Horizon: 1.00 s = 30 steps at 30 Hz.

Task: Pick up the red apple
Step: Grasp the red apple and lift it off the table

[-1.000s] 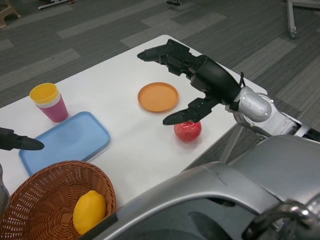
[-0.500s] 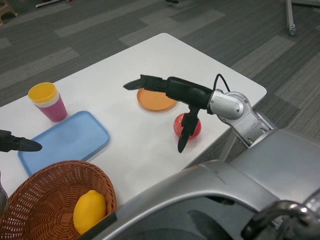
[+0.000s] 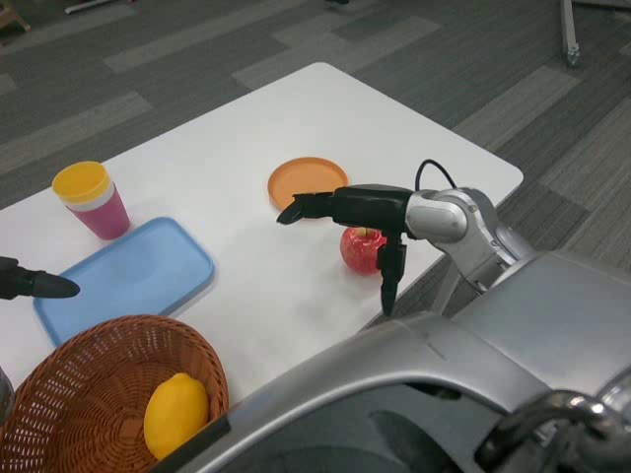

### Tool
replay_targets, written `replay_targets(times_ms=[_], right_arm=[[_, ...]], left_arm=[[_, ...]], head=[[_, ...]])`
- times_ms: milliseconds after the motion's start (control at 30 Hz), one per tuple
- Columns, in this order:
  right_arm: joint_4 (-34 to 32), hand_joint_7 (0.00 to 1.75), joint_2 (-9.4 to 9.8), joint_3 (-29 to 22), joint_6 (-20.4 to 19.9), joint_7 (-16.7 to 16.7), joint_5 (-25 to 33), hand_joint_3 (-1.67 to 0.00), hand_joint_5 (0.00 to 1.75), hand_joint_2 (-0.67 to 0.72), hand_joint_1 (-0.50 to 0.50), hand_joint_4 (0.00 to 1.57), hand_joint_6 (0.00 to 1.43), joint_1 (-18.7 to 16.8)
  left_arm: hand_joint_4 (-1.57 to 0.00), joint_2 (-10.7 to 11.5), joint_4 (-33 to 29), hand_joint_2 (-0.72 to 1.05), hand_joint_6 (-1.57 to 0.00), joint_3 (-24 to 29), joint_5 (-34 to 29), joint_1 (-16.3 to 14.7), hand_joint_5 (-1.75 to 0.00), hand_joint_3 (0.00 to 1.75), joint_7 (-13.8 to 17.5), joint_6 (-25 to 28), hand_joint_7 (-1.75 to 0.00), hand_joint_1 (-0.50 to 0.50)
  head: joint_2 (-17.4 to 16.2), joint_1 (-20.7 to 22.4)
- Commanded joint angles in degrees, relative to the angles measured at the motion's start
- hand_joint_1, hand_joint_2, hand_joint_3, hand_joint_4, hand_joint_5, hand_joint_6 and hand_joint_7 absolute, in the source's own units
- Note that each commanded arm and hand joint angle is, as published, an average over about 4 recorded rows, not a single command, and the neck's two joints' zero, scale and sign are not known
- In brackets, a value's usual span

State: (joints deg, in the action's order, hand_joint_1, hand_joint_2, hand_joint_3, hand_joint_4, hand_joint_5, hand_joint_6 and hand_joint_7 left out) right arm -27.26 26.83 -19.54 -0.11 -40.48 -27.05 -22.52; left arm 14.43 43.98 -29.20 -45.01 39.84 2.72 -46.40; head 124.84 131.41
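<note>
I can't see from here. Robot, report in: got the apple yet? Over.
Right hand open, straddling the red apple, not gripping. Apple on the table. Left hand waiting at left edge. Nothing in the way.

I get a bright, even picture from overhead room light; the white tabletop (image 3: 246,148) reads almost blown out (no hard glare, though). Shadows under the right hand (image 3: 345,207) and the red apple (image 3: 360,249) are soft and faint. Focus looks sharp throughout, with mild bending toward the edges.
</note>
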Motion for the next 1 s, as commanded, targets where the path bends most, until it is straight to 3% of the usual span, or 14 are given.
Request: replay_targets(times_ms=[33, 233, 367, 1000], right_arm=[[-0.2, 0.59, -0.77, 1.0, 3.0, -4.8, -5.9, -0.04, 0.0, 0.01, -0.43, 0.0, 0.0, -0.1], [-0.1, 0.63, -0.29, 1.0, 7.1, -9.2, -11.3, -0.06, 0.0, 0.11, -0.42, 0.0, 0.0, 0.0], [0.1, 0.56, 2.08, 0.2, 8.6, -10.5, -14.9, 0.0, 0.0, 0.19, -0.42, 0.0, 0.0, 0.1], [0.2, 0.47, 3.82, -2.0, 7.4, -8.6, -16.6, 0.0, 0.0, 0.22, -0.42, 0.0, 0.0, 3.8]], left_arm=[[0.0, 0.7, 0.1, -0.55, 0.0, -0.1, -0.5, 0.2, 0.0, 0.09, 0.0, 0.1, -0.14, -0.5], [0.0, 0.8, 0.2, -0.55, 0.0, -0.4, -0.9, 0.2, 0.0, 0.09, 0.0, 0.1, -0.14, -0.5], [0.0, 0.9, 0.2, -0.55, 0.0, -0.5, -1.0, 0.2, 0.0, 0.07, 0.0, 0.1, -0.14, -0.5], [0.0, 0.9, 0.1, -0.55, 0.0, -0.4, -1.2, -0.4, 0.0, 0.09, 0.0, 0.1, -0.14, -0.5]], head=[[-0.1, -0.2], [0.0, -0.4], [0.1, -0.6], [0.5, 0.1]])
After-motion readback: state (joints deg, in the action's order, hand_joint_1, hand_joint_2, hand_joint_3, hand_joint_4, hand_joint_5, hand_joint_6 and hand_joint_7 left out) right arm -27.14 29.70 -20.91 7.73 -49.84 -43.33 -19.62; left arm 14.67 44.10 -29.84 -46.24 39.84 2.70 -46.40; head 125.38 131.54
